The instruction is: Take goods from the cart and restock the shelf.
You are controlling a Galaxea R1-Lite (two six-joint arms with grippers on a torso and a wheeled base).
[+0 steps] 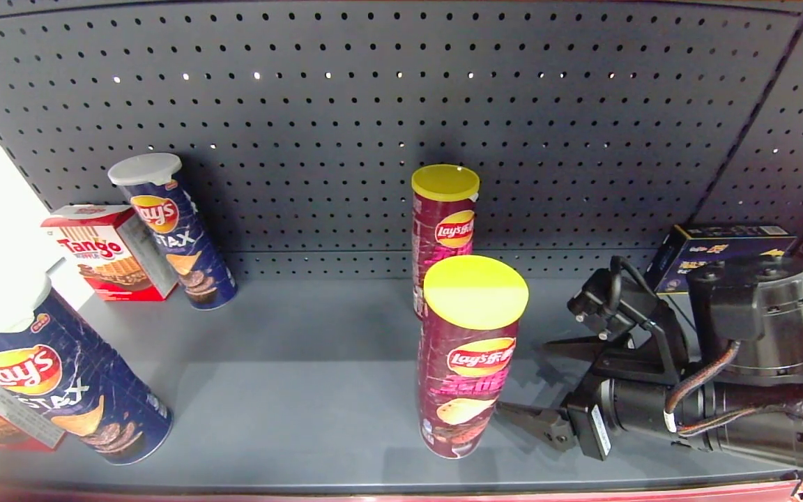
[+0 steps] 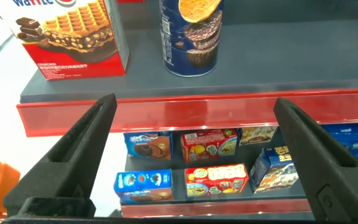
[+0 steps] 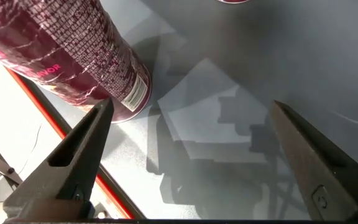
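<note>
1. A grey shelf (image 1: 304, 390) backed by a perforated grey panel (image 1: 373, 104) holds the goods, and a red strip (image 2: 197, 109) runs along its front edge.
2. Two maroon chip cans with yellow lids stand upright mid-shelf. The front maroon can (image 1: 468, 355) is near the front edge, and the rear maroon can (image 1: 445, 230) is behind it, close to the panel.
3. At the left stand two blue chip cans (image 1: 175, 230) and two red wafer boxes (image 1: 105, 254). A dark blue box (image 1: 722, 254) sits at the back right.
4. The right gripper (image 1: 523, 376) lies low over the shelf just right of the front maroon can. Its fingers are spread wide with nothing between them, and the can stands just beside one finger, outside the gap.
5. The left gripper (image 2: 194, 102) hangs in front of the red strip, its fingers wide apart and empty. Small snack boxes (image 2: 210, 146) line a lower shelf beneath.
</note>
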